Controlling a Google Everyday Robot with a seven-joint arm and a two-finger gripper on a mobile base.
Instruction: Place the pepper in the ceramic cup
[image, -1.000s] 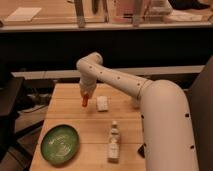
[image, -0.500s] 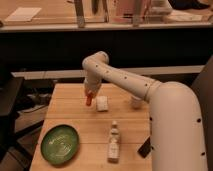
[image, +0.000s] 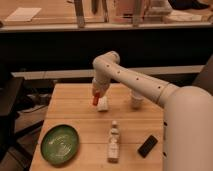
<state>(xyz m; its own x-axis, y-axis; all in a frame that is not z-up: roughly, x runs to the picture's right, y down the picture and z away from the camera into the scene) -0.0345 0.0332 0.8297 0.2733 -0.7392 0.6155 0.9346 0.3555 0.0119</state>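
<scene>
the gripper (image: 96, 94) is clamped on the pepper (image: 95, 100), well above the table (image: 70, 111), just beside the white block (image: 103, 105). carry it across above the cup (image: 136, 98), centre, lower, then release.

We see a wooden table (image: 75, 107) bearing a green plate (image: 60, 144), white block (image: 103, 105), ceramic cup (image: 136, 99), pale bottle (image: 114, 143) and dark flat object (image: 148, 145).
</scene>
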